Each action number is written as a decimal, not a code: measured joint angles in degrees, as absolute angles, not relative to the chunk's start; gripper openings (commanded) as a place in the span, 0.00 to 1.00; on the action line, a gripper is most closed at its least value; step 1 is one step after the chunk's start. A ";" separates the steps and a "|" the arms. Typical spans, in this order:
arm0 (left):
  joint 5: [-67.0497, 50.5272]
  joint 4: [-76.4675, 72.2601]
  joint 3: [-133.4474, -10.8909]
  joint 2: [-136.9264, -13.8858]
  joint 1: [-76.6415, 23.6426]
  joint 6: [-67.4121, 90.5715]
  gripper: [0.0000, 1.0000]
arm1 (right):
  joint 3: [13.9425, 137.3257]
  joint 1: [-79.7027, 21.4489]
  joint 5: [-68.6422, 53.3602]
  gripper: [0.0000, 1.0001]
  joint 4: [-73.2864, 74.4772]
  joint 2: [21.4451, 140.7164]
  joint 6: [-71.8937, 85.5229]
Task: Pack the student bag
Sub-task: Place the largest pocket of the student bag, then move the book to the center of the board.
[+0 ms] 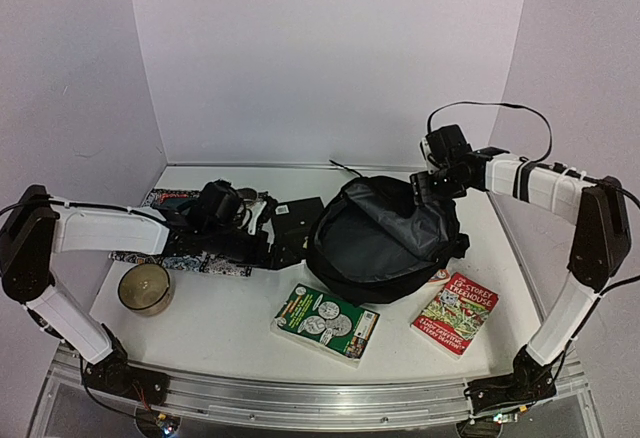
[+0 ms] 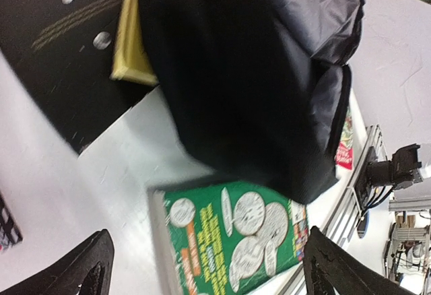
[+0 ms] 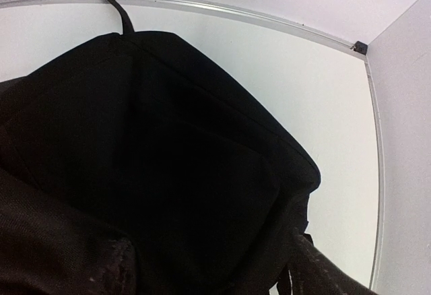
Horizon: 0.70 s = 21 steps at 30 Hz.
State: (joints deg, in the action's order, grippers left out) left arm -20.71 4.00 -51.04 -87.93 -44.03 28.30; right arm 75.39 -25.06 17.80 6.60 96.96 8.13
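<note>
The student bag (image 1: 385, 238), a big soft black backpack, lies mid-table with its mouth gaping and the grey lining showing. My left gripper (image 1: 266, 225) hovers just left of it, above a flat black notebook (image 1: 296, 228). In the left wrist view that gripper (image 2: 209, 271) is open and empty, with the bag (image 2: 249, 73) ahead and a green book (image 2: 236, 241) below. At the bag's far right rim, my right gripper (image 1: 428, 186) stands open. In its wrist view the gripper (image 3: 215, 271) has wide-apart fingers (image 3: 118, 268) over the bag's black fabric (image 3: 168, 160), gripping nothing.
The green book (image 1: 326, 321) lies in front of the bag and a red book (image 1: 455, 313) lies front right. A round tin (image 1: 146, 288) sits front left. A patterned book (image 1: 180, 258) lies under my left arm. White walls enclose the table.
</note>
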 measured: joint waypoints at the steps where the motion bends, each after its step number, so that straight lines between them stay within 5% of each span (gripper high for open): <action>1: -20.76 4.59 -50.05 -87.14 -43.65 28.25 1.00 | 75.05 -25.06 17.85 0.90 6.85 96.13 8.44; 4: -20.85 6.21 -47.89 -85.95 -42.93 28.29 0.99 | 73.13 -25.35 17.71 0.98 8.09 91.72 9.55; 21: -25.82 7.59 -46.91 -93.25 -43.67 30.88 0.79 | 56.47 -45.11 9.04 0.95 9.55 73.10 27.57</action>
